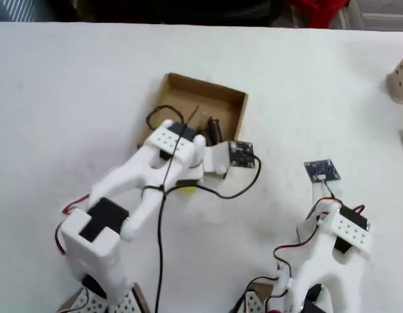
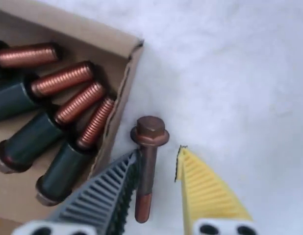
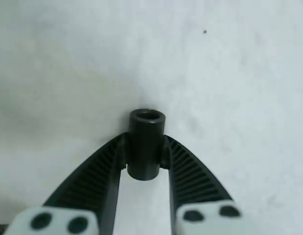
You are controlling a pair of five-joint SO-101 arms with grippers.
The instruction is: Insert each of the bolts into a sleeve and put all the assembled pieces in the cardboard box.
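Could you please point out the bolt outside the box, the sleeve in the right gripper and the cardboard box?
bolt (image 2: pixel 150 131), left wrist view, on its hex head.
sleeve (image 3: pixel 145 147), right wrist view, on its side wall.
cardboard box (image 1: pixel 205 93), high view, on its far wall.

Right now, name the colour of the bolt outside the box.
The bolt is copper-brown; clearest in the left wrist view.

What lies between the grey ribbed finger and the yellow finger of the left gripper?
The copper-coloured hex-head bolt lies on the white table, beside the grey finger; the left wrist view shows it.
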